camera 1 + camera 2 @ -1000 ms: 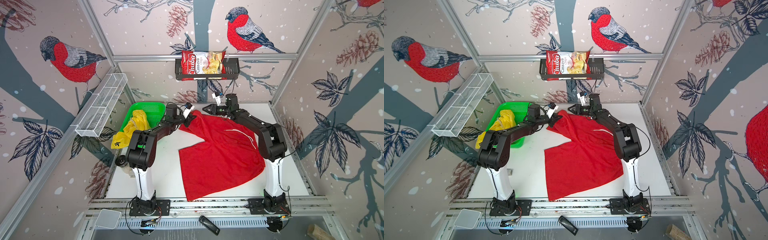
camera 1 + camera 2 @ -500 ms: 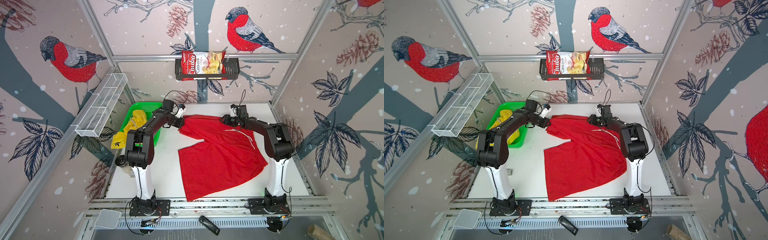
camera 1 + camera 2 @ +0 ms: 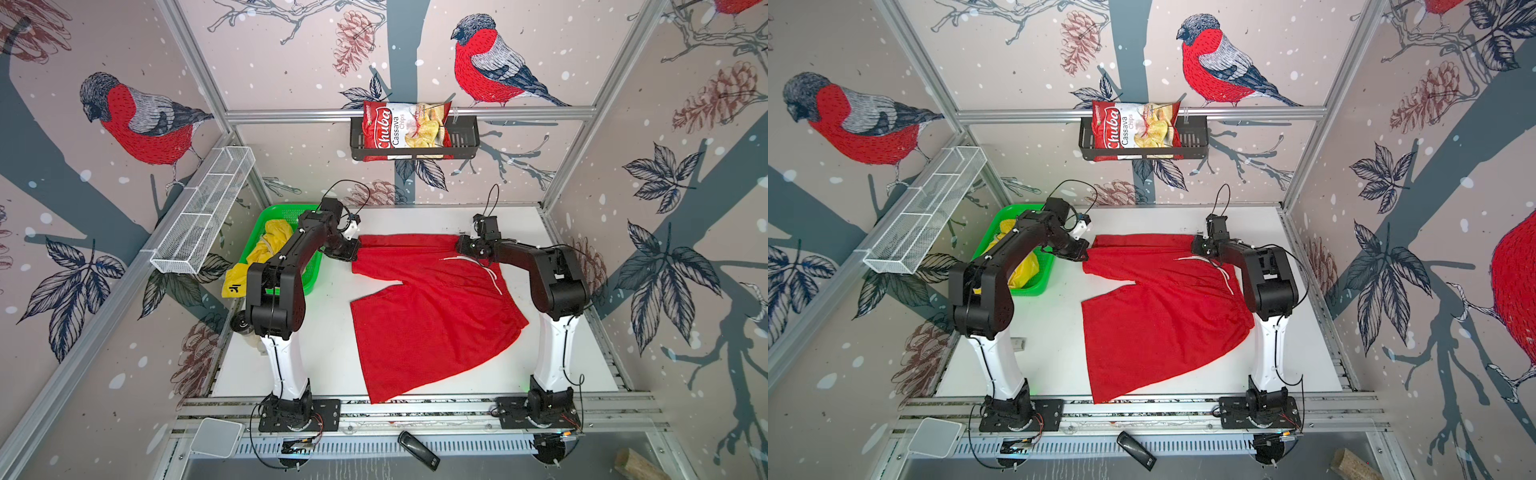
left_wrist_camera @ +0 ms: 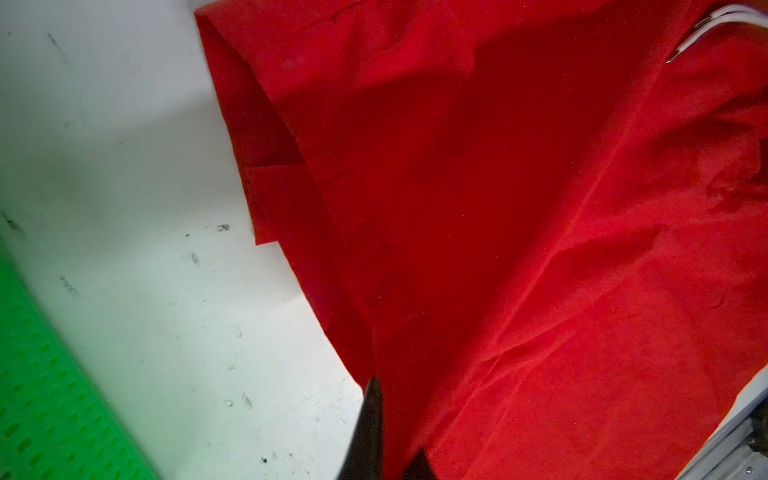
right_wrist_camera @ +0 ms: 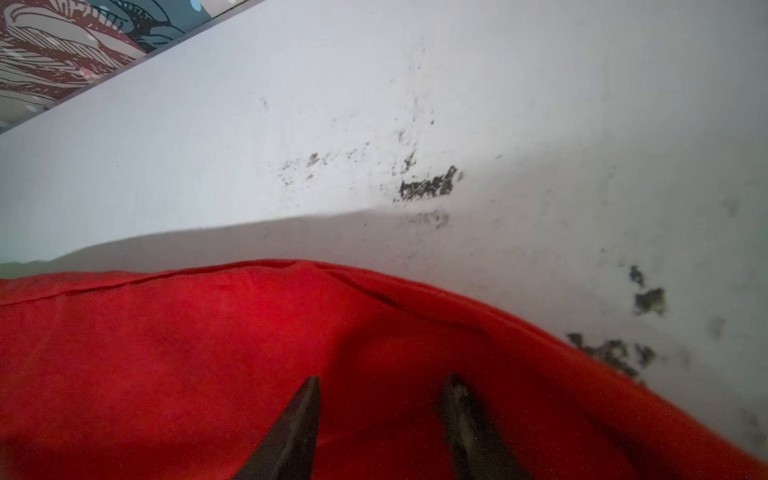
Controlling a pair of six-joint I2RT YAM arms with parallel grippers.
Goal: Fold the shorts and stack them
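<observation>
My left gripper point(image 3: 354, 250) pinches the red shorts point(image 3: 428, 316), spread flat, at their far-left corner. My right gripper point(image 3: 462, 246) is open over their cloth by their far edge. The yellow shorts point(image 3: 276, 232) lie in the green basket point(image 3: 309, 286).

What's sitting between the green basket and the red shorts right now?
Nothing: just bare, scuffed white table between the green basket and the red shorts, clearest in the left wrist view.

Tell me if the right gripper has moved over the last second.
Yes. The right gripper, on the red shorts, shifted right and toward the front rail, away from the chip basket.
</observation>
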